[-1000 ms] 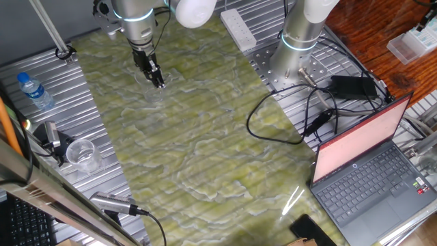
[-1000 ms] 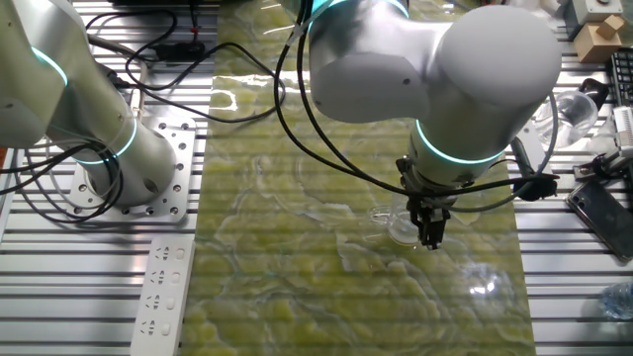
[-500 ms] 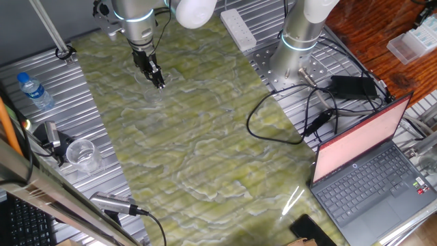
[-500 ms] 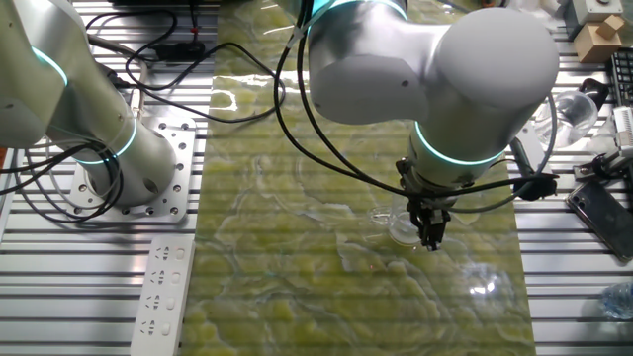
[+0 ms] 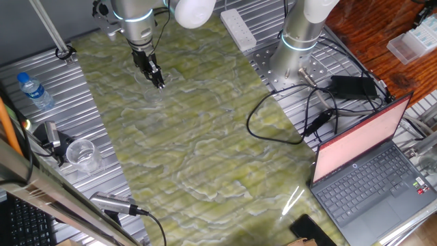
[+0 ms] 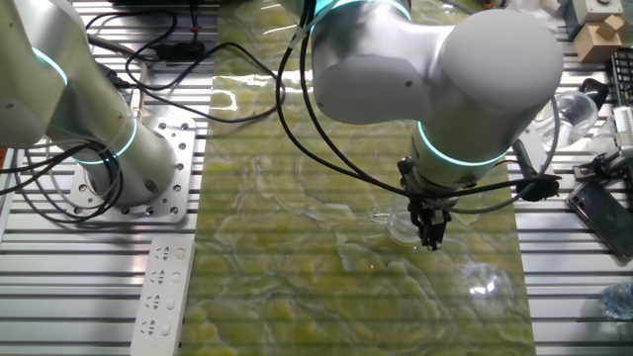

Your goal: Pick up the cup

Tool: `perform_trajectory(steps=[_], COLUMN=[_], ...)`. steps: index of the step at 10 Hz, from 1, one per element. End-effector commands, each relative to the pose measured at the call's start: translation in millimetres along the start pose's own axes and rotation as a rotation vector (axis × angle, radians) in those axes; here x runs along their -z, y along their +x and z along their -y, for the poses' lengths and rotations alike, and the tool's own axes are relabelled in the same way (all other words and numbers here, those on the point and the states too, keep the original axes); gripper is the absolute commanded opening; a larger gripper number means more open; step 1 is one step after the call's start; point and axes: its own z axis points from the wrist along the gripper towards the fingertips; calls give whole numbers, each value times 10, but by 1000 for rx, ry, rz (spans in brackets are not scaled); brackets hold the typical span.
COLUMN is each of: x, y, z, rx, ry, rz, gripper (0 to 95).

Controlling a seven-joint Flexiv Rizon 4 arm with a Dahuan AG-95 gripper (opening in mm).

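Observation:
The cup (image 5: 150,87) is a faint see-through tumbler standing on the green marbled mat at the back left; in the other fixed view the cup (image 6: 400,229) shows as a pale round rim. My gripper (image 5: 158,82) points down at the cup's edge. In the other fixed view the gripper (image 6: 430,237) sits at the cup's right wall, its dark fingers close together and seemingly pinching that wall. The cup's base rests on the mat.
A whiter clear cup (image 5: 82,154) and a blue-capped bottle (image 5: 34,90) stand on the metal table at the left. A second arm's base (image 5: 298,42), cables, a power strip (image 5: 237,27) and a laptop (image 5: 372,167) are at the right.
The gripper has shifted only very slightly downward at the cup. The cup has not visibly moved.

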Motion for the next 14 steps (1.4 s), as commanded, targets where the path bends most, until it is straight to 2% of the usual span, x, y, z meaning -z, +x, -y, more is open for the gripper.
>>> perform_trajectory(steps=[1,6,14], x=[51,176,480], y=[23,67,170], z=[-24,-97,-360], rx=[-14,-18,-50], ry=[-7,-10,-6], rz=[-1,-1,-9], gripper=[760,760,760])
